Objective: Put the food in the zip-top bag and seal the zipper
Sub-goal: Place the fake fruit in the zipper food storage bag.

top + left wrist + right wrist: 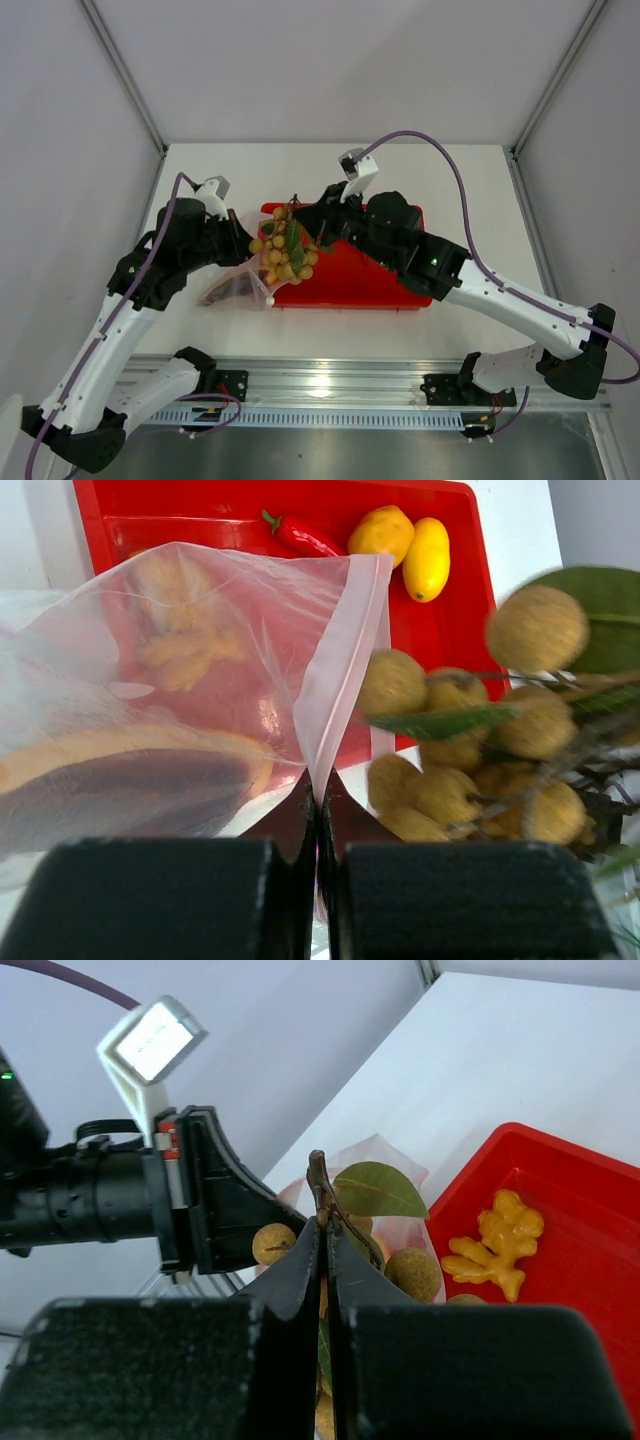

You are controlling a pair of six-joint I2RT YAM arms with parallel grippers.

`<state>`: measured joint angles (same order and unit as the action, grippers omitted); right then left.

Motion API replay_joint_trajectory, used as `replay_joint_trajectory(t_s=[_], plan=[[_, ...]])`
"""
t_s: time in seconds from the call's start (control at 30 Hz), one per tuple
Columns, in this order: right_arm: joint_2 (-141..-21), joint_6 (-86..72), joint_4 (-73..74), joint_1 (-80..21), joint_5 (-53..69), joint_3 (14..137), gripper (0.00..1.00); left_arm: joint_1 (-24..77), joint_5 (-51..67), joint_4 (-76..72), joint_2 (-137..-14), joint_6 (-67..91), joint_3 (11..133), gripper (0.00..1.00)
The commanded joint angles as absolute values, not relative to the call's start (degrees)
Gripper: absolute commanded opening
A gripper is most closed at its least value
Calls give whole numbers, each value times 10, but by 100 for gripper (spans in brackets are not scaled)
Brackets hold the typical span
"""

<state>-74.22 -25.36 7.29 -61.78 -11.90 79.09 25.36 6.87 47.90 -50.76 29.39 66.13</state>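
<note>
Here, right gripper (pixel 322 1245): clenched on the woody stem of the bunch, so the fruit hangs below the fingers; this arm carries the load.
Left gripper (pixel 317 815): pinched shut on the bag's mouth edge, holding that lip up off the table.
Red tray (pixel 370 285): centre of the table, with loose food still in it.
Zip-top bag (pixel 200 680): off the tray's near-left corner, just beside it. A dark long shape (pixel 130 785) appears to lie inside already.
Bunch of tan fruits (pixel 283 255): in the air over the tray's left end, its long axis hanging down from the stem. It sits just beside the raised lip, on the tray side. The bag lies toward the left arm from the bunch, so the coming move probably carries it that way and down past the lip. Whether the mouth gapes wide enough cannot be told.
Yellow fruits (pixel 410 548): two, touching, at the tray's far end.
Orange chunk (pixel 498 1242): on the tray floor, outside the bag.
Red pepper (pixel 300 537): on the tray near the yellow pair.
Zipper (pixel 345 660): pinkish strip rising from the left fingers; not yet sealed.
</note>
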Motion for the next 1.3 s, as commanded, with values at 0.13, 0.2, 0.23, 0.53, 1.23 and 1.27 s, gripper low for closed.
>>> replay_joint_trajectory(t_s=[0.13,0.2,0.23,0.53,1.23,1.27], plan=[[-785,-270,112,-626,-184,822,0,250,124,469,-480,293,685,1],[-801,-278,130,-631,-201,837,0,250,125,470,-477,294,686,1],[-807,-288,131,-632,-202,841,0,250,127,471,-476,296,686,1],[-874,-380,83,-656,-170,877,0,250,174,447,-489,310,697,1],[-916,-345,87,-646,-25,813,0,250,179,451,-482,299,719,0],[-918,-332,95,-647,-25,817,0,250,179,452,-480,298,719,1]])
